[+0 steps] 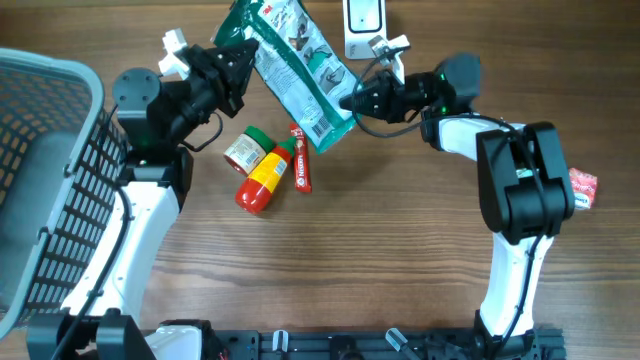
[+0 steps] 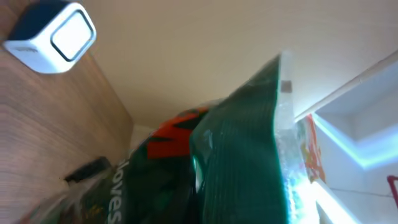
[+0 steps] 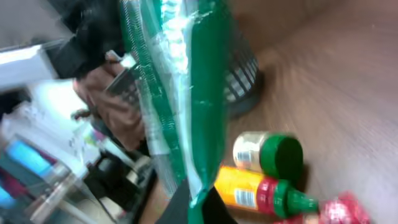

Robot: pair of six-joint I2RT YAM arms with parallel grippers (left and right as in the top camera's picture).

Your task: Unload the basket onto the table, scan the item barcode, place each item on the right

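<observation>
Green glossy pouch (image 1: 296,62) bears red lettering (plus a white panel)

Overhead was evenly lit and sharp; both wrist views were blurred, the green bag (image 2: 242,149) smeared close up.

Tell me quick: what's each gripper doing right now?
Left gripper: closed, holding the green bag by its upper edge.
Right gripper: closed on the same bag's lower edge.
</observation>
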